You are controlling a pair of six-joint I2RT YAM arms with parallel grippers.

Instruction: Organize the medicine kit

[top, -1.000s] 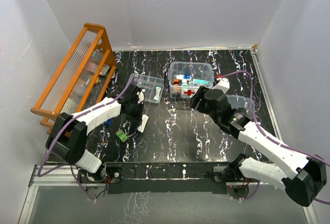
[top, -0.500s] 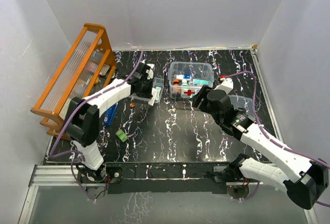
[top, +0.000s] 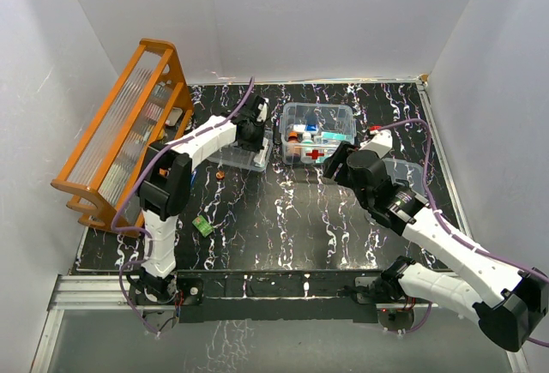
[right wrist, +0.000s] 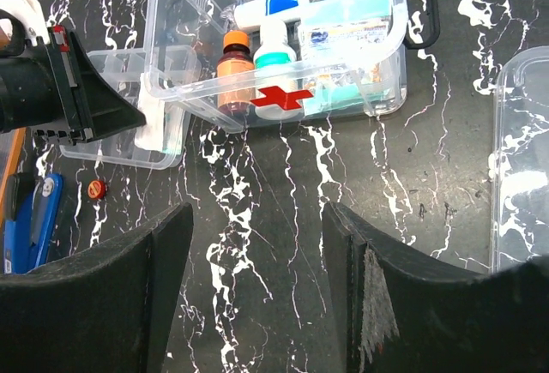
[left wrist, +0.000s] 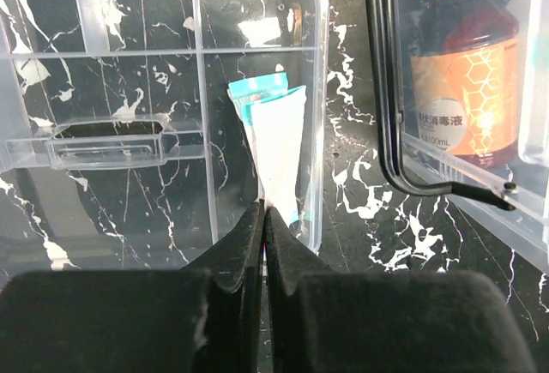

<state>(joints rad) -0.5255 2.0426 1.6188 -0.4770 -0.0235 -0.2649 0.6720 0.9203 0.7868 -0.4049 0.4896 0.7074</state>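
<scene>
Grips a white tube (left wrist: 279,146) in the clenched left pincer (left wrist: 264,219), over the divided tray (left wrist: 129,47). Holds the right pincer (right wrist: 257,219) parted, empty, above the bench (top: 292,219). Just beside the tray, far middle: clear open-topped medicine kit (right wrist: 377,90), red cross on its wall.

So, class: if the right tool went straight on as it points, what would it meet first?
Probably the bare marbled tabletop just short of the medicine kit; the open right tool holds nothing. Depth is unclear, so the kit itself might come first.
</scene>
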